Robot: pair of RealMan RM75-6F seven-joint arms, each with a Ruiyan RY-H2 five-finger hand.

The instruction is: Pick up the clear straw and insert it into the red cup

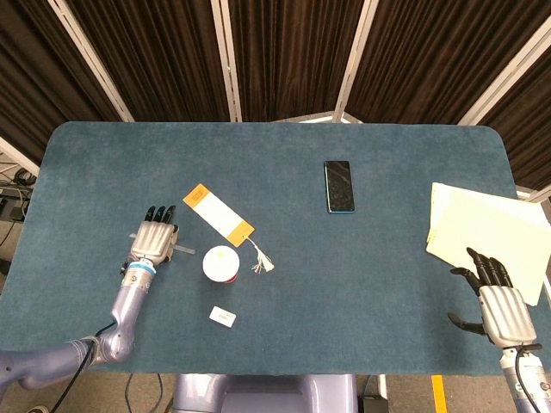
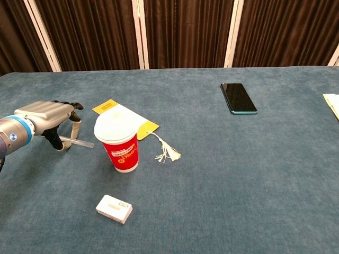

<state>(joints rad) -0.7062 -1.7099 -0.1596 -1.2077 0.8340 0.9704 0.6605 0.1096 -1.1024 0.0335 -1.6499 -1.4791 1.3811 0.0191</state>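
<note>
The left hand [image 1: 151,243] sits low on the table, palm down, its fingers [image 2: 76,120] bent down to the cloth and pointing to 12 o'clock. The right hand [image 1: 497,303] hovers above the table with its fingers spread apart.

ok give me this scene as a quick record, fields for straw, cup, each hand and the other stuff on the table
straw: lying flat on the table, left of the cup
cup: red, upright, white lid on
left hand: arched over the straw, fingers down around it, not lifted
right hand: open, near the papers
other: phone, orange bookmark, small white box
</note>
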